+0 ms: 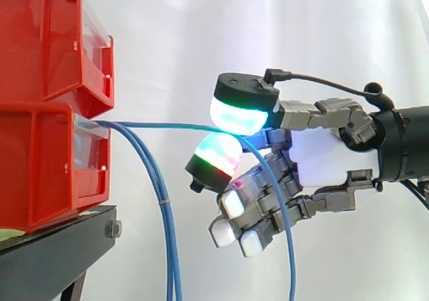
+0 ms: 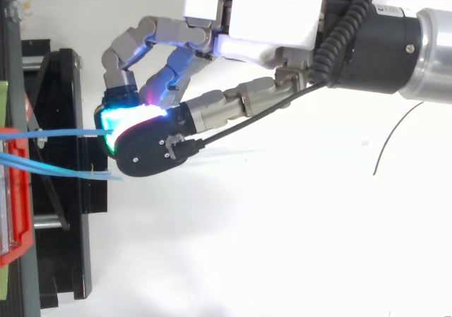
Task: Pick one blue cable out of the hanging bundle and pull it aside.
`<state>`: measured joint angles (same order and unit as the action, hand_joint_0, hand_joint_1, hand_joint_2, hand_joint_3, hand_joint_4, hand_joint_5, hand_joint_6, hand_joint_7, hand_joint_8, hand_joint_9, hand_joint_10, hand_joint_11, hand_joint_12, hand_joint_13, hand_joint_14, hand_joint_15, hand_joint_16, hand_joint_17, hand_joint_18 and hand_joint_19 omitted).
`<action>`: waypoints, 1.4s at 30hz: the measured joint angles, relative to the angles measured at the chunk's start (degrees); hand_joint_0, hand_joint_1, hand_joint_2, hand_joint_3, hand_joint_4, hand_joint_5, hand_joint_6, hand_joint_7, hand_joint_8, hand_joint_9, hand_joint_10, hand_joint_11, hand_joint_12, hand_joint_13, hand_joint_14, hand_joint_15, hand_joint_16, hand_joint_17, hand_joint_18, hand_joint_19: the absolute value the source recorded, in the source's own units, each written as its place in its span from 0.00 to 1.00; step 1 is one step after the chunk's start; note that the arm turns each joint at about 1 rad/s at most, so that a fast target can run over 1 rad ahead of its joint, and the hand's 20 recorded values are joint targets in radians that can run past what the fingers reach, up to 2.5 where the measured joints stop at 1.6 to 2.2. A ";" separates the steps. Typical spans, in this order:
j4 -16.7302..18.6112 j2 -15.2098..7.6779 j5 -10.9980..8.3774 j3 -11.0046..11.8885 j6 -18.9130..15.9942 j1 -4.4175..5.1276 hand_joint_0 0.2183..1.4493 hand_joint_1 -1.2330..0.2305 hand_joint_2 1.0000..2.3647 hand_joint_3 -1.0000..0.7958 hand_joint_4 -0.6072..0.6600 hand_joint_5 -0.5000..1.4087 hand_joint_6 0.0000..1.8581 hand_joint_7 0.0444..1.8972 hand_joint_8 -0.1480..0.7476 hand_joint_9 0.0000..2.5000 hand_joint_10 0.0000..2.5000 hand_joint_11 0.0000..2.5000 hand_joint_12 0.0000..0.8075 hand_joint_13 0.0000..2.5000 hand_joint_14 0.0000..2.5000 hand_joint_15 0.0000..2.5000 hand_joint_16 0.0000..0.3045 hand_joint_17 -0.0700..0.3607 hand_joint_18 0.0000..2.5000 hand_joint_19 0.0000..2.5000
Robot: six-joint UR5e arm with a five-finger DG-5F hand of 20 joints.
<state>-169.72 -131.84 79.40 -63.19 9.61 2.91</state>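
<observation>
Two blue cables (image 1: 161,200) hang down from the lower red bin (image 1: 47,173) in the side view. A third blue cable (image 1: 167,125) runs level from that bin's mouth to my hand (image 1: 322,157). It is pinched between two glowing fingertips (image 1: 244,112), then drapes down past the curled fingers to the view's bottom. The hand hovers right of the bins, about level with the lower one. From above, the pinched cable (image 2: 63,131) stretches from the bin edge to the hand (image 2: 261,20), and the other cables (image 2: 63,169) lie just beside it.
Two red bins (image 1: 47,39) are stacked on a black stand (image 1: 53,254) at the left, with a white curtain behind. In the top view the stand (image 2: 63,211) sits along the left edge, and open white floor lies right of it.
</observation>
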 measured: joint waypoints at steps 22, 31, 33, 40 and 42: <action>-0.44 0.00 0.06 0.00 -0.03 -0.18 0.48 0.25 0.00 0.28 0.38 0.18 0.51 0.69 0.46 0.39 0.01 0.32 0.43 0.29 0.01 0.22 0.14 0.39 0.25 0.23; -0.44 0.01 0.06 0.00 -0.03 -0.19 0.47 0.25 0.01 0.37 0.42 0.18 0.52 0.72 0.44 0.40 0.01 0.31 0.42 0.29 0.01 0.22 0.14 0.39 0.24 0.24; -0.44 0.01 0.02 0.00 -0.05 -0.18 0.47 0.25 0.01 0.38 0.42 0.18 0.52 0.73 0.42 0.39 0.01 0.30 0.42 0.29 0.01 0.23 0.14 0.38 0.24 0.24; -0.70 0.01 -0.11 0.00 -0.41 -0.18 0.49 0.25 0.01 0.34 0.30 0.18 0.52 0.69 0.39 0.39 0.01 0.28 0.41 0.29 0.01 0.23 0.14 0.38 0.24 0.25; -0.83 0.01 -0.11 0.00 -0.62 -0.18 0.50 0.25 0.01 0.33 0.29 0.18 0.52 0.70 0.39 0.39 0.01 0.28 0.41 0.29 0.01 0.22 0.13 0.38 0.24 0.25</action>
<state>-170.54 -131.84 79.28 -63.19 8.99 2.73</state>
